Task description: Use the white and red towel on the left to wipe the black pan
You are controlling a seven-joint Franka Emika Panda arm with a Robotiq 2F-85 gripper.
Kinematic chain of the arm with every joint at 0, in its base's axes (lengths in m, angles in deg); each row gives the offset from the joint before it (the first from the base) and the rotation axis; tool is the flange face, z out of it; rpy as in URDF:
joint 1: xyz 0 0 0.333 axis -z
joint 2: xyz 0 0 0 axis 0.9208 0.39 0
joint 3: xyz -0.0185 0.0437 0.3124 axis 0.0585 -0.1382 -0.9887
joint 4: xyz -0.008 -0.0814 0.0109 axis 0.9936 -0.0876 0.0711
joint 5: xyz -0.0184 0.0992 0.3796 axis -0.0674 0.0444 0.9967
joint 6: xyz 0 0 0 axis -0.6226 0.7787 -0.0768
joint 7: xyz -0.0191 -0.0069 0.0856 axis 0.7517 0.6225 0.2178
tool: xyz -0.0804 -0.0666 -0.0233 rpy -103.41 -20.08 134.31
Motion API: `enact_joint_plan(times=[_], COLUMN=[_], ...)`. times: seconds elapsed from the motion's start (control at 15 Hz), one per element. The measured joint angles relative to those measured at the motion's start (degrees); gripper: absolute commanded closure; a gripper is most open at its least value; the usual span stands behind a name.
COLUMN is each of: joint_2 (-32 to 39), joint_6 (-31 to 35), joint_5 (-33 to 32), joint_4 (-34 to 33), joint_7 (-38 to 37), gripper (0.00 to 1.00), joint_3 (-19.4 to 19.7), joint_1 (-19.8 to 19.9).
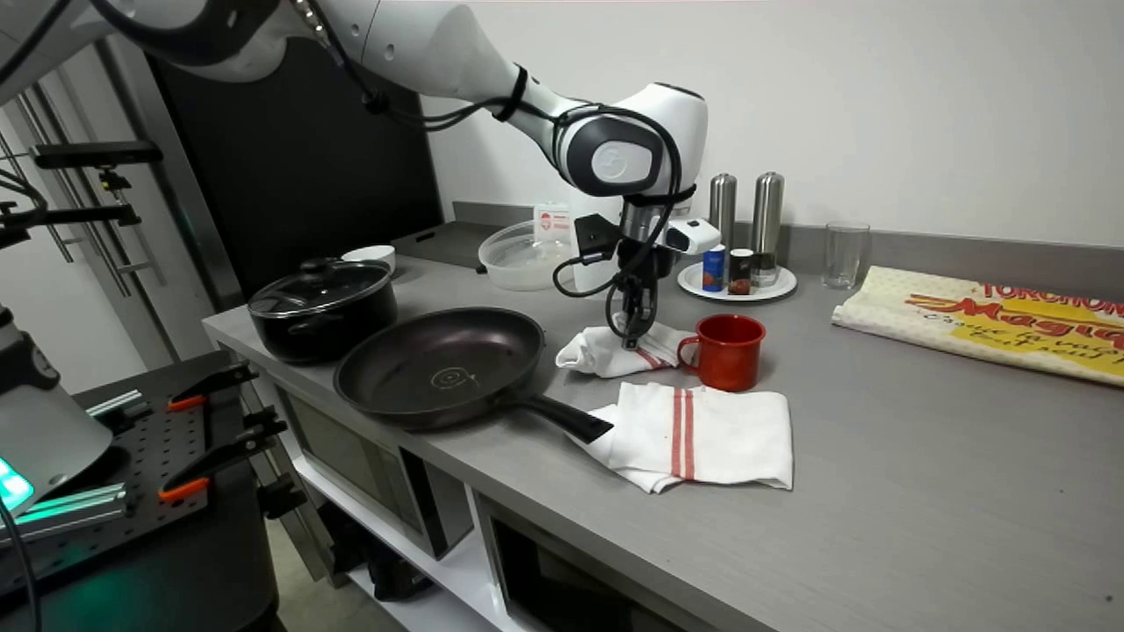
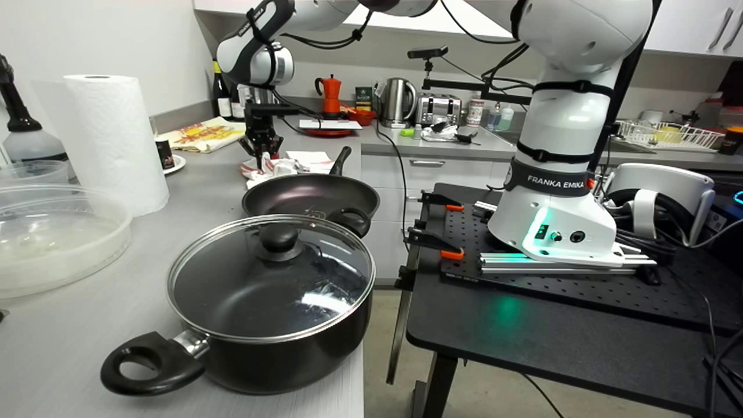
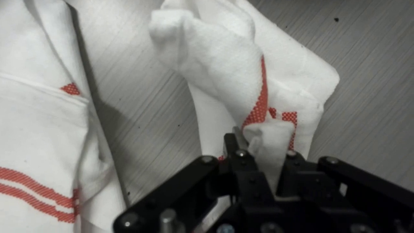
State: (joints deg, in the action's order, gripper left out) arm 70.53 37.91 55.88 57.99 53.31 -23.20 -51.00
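Bunched red-striped white cloth towel (image 1: 595, 353): in an exterior view, on grey tabletop (image 1: 922, 456) between wide black frying pan (image 1: 413, 364) and red mug (image 1: 736, 353). In an exterior view, beyond pan and glass-lidded black pot (image 2: 273, 307). In wrist view, pinched between narrow-set jaws.

From here I see the worktop (image 1: 887, 456). On it rest the black pan (image 1: 443, 364), lidded pot (image 1: 323, 313), red mug (image 1: 731, 355), plate (image 1: 691, 280), bunched towel (image 1: 597, 354) and folded towel (image 1: 733, 439).
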Motion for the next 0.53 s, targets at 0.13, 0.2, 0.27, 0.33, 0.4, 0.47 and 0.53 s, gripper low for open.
enact_joint_plan(times=[0.13, 0.2, 0.27, 0.33, 0.4, 0.47, 0.53], joint_2=[-0.5, -0.9, -1.7, -2.7, -3.9, -5.5, -7.2], joint_6=[0.3, 0.6, 1.0, 1.6, 2.3, 3.0, 3.6], joint_5=[0.0, 0.0, 0.0, 0.0, 0.0, 0.0, 0.0], joint_4=[0.0, 0.0, 0.2, 0.5, 1.1, 1.8, 2.9], joint_7=[0.0, 0.0, 0.1, 0.2, 0.3, 0.4, 0.6], gripper=[0.96, 0.96, 0.96, 0.96, 0.96, 0.96, 0.96], joint_3=[-0.5, -0.8, -1.1, -1.3, -1.5, -1.7, -1.9], joint_1=[0.0, -0.1, -0.1, -0.3, -0.5, -0.8, -1.0])
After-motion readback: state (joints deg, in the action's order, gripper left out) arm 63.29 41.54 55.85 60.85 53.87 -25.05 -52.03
